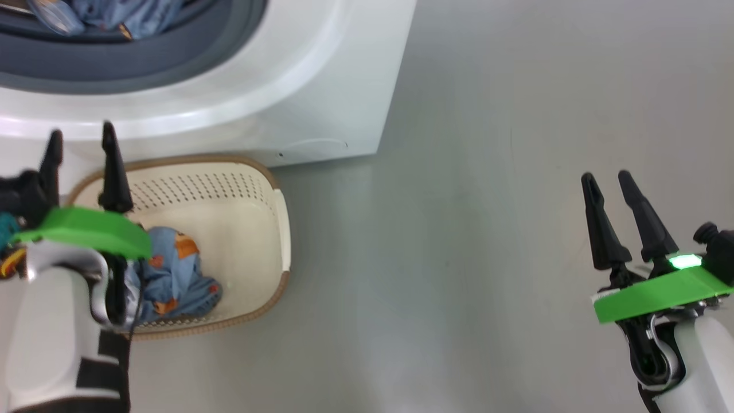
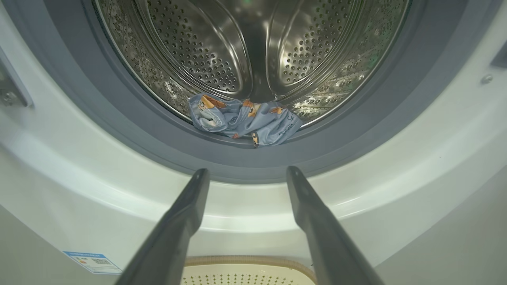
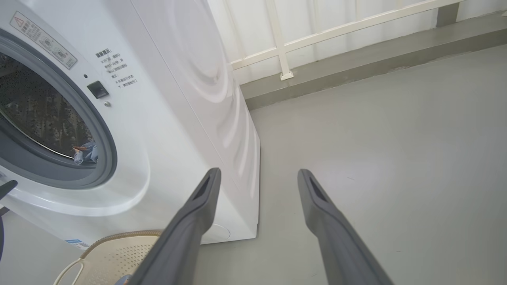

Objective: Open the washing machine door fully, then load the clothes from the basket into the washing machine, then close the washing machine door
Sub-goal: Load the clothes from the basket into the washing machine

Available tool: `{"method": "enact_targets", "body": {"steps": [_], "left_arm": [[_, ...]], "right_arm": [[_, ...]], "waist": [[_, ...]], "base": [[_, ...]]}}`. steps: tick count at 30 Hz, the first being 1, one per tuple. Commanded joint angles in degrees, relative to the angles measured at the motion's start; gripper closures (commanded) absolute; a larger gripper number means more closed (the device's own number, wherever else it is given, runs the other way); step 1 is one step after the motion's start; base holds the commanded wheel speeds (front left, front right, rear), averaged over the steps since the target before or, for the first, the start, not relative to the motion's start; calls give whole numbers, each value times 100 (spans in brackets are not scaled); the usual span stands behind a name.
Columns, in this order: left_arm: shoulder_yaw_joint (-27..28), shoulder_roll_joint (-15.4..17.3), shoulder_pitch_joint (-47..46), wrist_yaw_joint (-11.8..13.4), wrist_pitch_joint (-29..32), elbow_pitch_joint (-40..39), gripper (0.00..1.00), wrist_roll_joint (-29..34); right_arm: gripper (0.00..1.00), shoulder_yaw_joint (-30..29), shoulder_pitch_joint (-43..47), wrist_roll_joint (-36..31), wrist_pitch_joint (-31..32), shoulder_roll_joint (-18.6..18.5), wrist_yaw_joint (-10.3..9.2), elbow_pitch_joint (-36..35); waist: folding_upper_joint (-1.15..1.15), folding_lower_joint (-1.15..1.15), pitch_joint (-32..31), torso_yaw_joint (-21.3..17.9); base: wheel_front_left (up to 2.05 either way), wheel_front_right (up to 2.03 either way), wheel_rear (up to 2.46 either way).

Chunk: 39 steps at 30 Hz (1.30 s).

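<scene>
The white washing machine (image 1: 321, 74) stands with its opening uncovered; the door is out of view. One blue bear-print garment (image 2: 245, 120) lies on the lower lip of the steel drum (image 2: 222, 51), against the grey seal (image 2: 130, 130). Another blue garment (image 1: 172, 275) sits in the cream basket (image 1: 241, 229) on the floor before the machine. My left gripper (image 1: 80, 133) hovers open and empty above the basket's left end, fingers (image 2: 186, 213) pointing at the drum. My right gripper (image 1: 606, 175) hangs open and empty over bare floor far to the right.
Grey floor (image 1: 487, 229) spreads to the right of the machine and basket. In the right wrist view a white railing (image 3: 328, 31) and a low ledge run along the back wall behind the machine (image 3: 178, 99).
</scene>
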Motion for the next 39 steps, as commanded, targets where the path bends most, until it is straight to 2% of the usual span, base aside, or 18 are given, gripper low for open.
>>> {"method": "enact_targets", "body": {"steps": [1, 21, 39], "left_arm": [[120, 171, 209, -12, -30, -219, 0, 8], [248, -70, 2742, -14, -30, -1588, 0, -150], [497, -214, 4214, -14, -30, -2606, 0, -187]], "right_arm": [[0, 101, 183, -51, -68, -104, 9, -90], [0, -68, 1265, -64, -68, -297, 9, -22], [0, -432, 1993, -78, -68, -298, 9, -120]], "waist": [[0, 0, -334, 159], [0, 0, -1739, 365], [0, 0, -2149, 427]], "base": [[0, 0, 0], [0, 0, 0], [0, 0, 0]]}}
